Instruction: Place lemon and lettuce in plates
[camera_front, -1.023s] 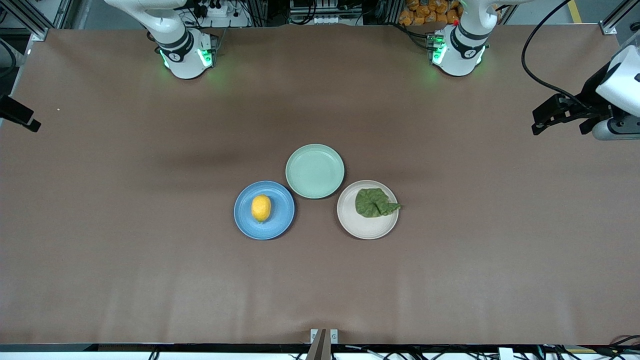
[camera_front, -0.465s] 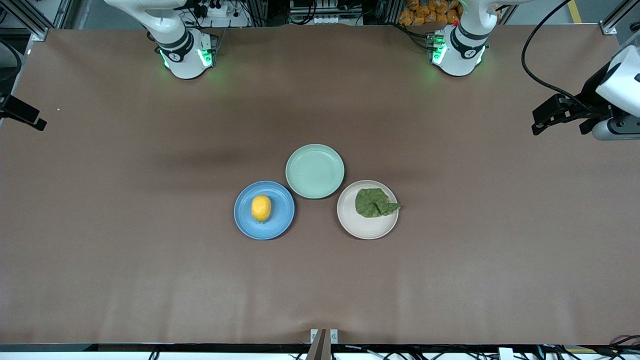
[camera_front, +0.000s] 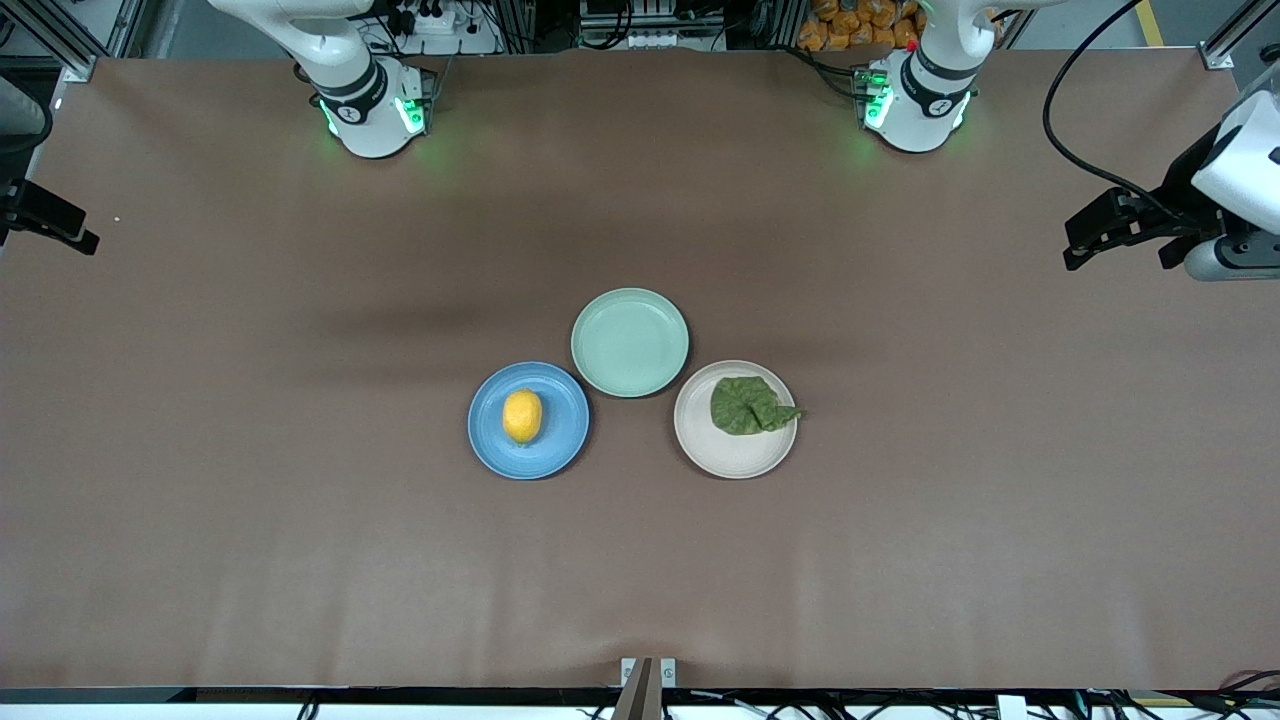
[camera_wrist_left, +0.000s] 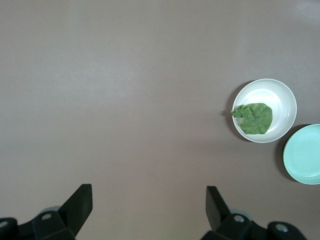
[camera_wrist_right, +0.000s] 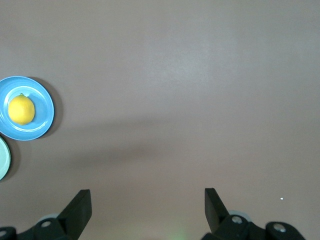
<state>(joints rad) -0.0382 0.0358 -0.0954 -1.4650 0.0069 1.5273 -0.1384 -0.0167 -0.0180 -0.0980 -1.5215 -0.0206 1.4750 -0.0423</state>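
The right gripper (camera_wrist_right: 145, 205) hangs high over bare table at the right arm's end, fingers wide apart, holding nothing. The lemon (camera_front: 522, 416) sits in the blue plate (camera_front: 565, 445) — well apart from that gripper, its long way pointing toward the front camera. The mint plate (camera_front: 630, 342) is a bit farther from the camera, between the two. The lettuce (camera_front: 748, 405) lies in the white plate (camera_front: 730, 458), its tip poking over the rim toward the left arm's end. The left gripper (camera_wrist_left: 149, 206) waits over its own end, fingers apart too. Both things look placed — no reach seems needed.
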